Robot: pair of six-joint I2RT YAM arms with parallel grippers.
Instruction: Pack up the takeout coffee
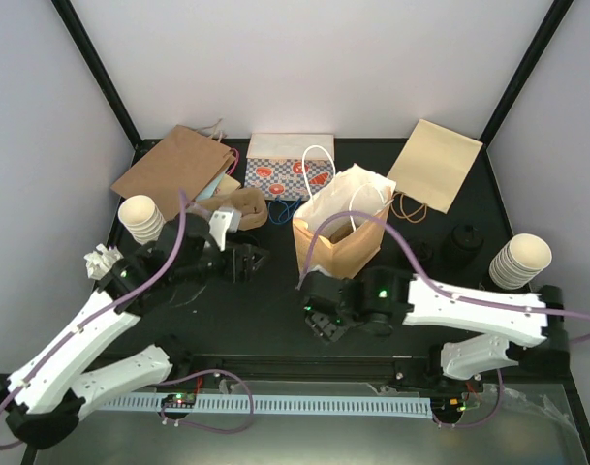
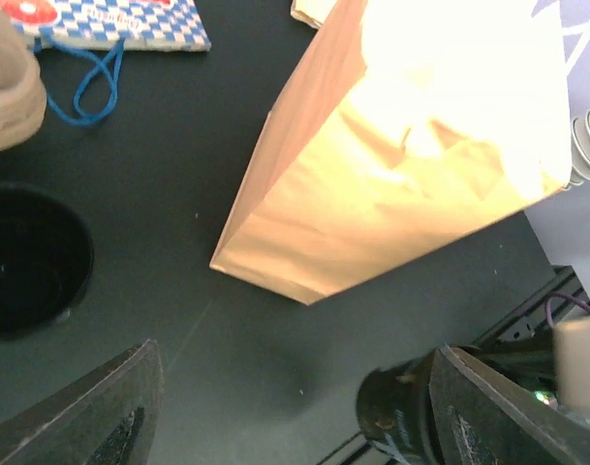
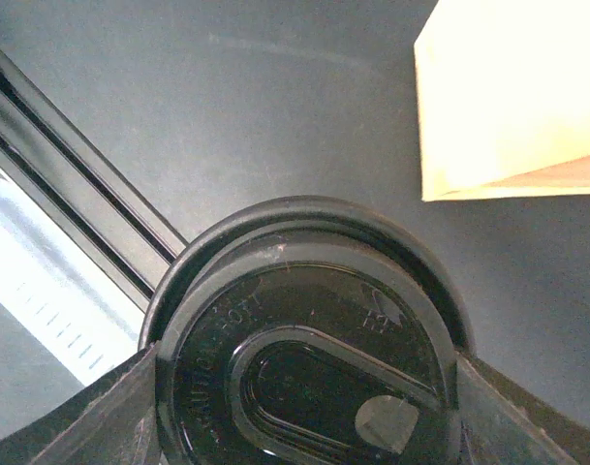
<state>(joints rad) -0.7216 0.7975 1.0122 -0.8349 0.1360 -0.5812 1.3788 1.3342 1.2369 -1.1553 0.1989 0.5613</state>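
Right gripper (image 3: pixel 309 407) clamped on black round lidded coffee cup (image 3: pixel 295 320), well above table beside standing kraft paper bag (image 1: pixel 338 242); left gripper (image 2: pixel 304 417) wide, empty; second black open cup (image 2: pixel 23 262) near it on table; next, seemingly, lift held cup upright over bag mouth.

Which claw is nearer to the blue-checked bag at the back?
Left. The left claw hangs just in front of the blue-checked bag; the right claw is farther forward, before the standing brown bag.

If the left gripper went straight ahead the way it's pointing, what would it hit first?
Probably the standing brown paper bag, near its base. Only bare table shows between it and the left gripper, though depth is unclear.
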